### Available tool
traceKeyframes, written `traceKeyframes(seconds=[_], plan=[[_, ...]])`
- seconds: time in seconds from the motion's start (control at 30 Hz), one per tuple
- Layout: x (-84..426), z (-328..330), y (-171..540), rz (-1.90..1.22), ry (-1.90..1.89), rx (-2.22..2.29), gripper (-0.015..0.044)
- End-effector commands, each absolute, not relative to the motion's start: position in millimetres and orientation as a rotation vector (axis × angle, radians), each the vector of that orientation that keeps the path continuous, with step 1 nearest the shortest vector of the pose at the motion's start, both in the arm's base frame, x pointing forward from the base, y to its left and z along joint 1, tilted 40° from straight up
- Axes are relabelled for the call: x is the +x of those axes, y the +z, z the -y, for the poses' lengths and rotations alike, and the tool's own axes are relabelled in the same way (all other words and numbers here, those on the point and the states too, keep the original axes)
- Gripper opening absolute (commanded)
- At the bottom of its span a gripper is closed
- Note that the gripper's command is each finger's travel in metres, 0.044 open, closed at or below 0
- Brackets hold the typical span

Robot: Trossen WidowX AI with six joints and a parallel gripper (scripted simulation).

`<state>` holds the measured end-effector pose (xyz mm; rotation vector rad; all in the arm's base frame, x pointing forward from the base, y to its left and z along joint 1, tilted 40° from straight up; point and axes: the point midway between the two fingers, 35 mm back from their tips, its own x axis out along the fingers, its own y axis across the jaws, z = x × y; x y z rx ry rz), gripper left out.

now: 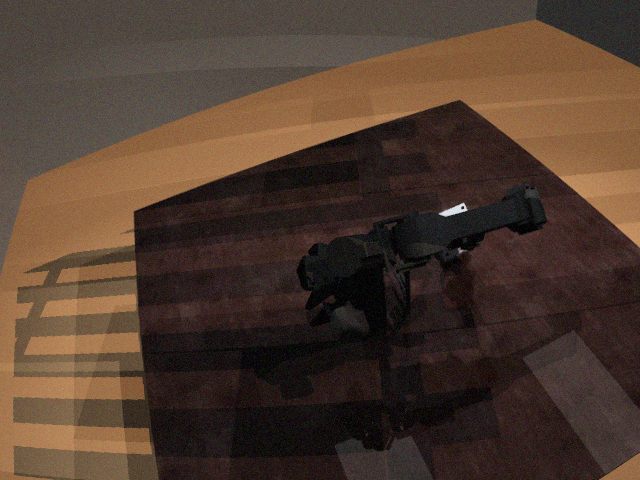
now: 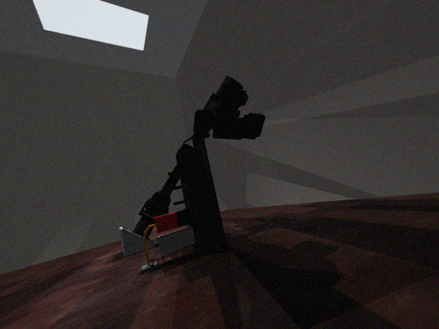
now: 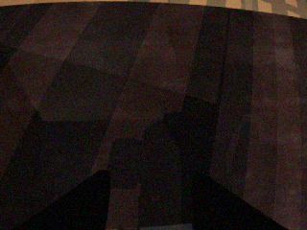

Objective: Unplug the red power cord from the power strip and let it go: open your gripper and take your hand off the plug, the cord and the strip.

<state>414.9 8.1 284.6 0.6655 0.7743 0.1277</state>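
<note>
The black six-joint arm is seen raised high above the dark reddish-brown wooden-plank table top [image 2: 319,269]. Its black parallel-jaw gripper [image 2: 250,125] is held well above everything else in the exterior view and close under the camera in the top view [image 1: 316,302]. The fingers are set partly apart and nothing is clamped between them. Only dark planks and an orange floor band are shown in the wrist view.

The red block-shaped plug [image 2: 166,222] is found low at the left of the exterior view, seated on top of the long light-grey power strip [image 2: 175,239] and touching it. The gripper is well apart from both. A thin yellow cable [image 2: 145,244] is arched down from beside the plug to a small grey piece [image 2: 149,265] lying on the planks. A white upright plate [image 2: 132,242] stands just beside the strip's left end, and a tall dark ladder-like rack [image 2: 205,205] rises just beside its right end.

From the top, plug and strip are hidden behind the arm. Only a corner of the white plate [image 1: 454,209] is visible.
</note>
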Motion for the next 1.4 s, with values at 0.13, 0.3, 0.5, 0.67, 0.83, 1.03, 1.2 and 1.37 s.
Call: traceKeyframes(seconds=[0.13, 0.3, 0.5, 0.67, 0.83, 1.03, 1.2, 1.37], plan=[[416.9, 66.1, 238.7, -0.815, -0.106, 0.751, 0.0160], [408.2, 83.6, 197.2, -0.927, -0.210, 0.871, 0.0160], [382.4, 97.3, 147.1, -1.095, -0.364, 1.096, 0.0160], [335.5, 96.2, 95.0, -1.346, -0.586, 1.404, 0.0160], [278.1, 84.2, 60.1, -1.622, -0.909, 1.773, 0.0160], [270.9, 82.0, 57.6, -1.657, -0.958, 1.821, 0.0160], [270.9, 82.0, 57.6, -1.657, -0.958, 1.821, 0.0160], [272.6, 81.2, 58.4, -1.657, -0.958, 1.821, 0.0160]])
